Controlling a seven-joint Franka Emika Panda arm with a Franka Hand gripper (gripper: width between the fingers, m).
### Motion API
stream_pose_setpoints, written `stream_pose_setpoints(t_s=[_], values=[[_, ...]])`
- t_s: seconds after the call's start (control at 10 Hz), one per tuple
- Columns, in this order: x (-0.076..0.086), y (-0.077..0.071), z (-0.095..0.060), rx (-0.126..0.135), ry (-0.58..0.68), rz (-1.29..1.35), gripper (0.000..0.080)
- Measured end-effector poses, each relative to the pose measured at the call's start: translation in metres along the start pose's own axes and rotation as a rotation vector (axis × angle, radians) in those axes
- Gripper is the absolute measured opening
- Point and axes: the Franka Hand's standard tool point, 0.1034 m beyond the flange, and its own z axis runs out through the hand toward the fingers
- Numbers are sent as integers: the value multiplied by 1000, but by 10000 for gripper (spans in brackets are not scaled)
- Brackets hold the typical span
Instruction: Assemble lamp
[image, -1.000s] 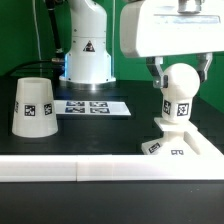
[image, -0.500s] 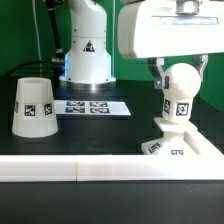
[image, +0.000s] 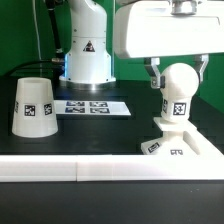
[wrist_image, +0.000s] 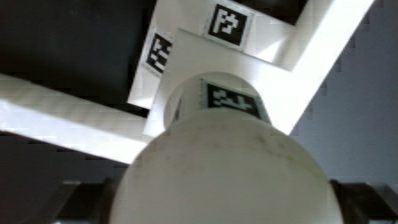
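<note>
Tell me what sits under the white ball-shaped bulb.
The matte white ball-shaped bulb stands on the low white pyramid-like base. Whether its neck is seated inside is covered at the joint.

Shade (image: 32, 107) at exterior view's left, marker board (image: 91, 106) beside it; bulb (image: 178, 90) on base (image: 186, 144) at exterior view's right.

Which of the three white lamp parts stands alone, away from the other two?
The shade, at the exterior view's left. The bulb stands on the base at the exterior view's right, so those two touch.
</note>
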Motion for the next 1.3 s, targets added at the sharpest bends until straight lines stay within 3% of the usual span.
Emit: stream_pose_setpoints(t_s=[0.5, 1.0, 1.3], values=[[-5, 4, 1, 0, 50, 394, 577], [-5, 5, 1, 34, 44, 708, 578], [-8, 4, 0, 71, 12, 1079, 579]])
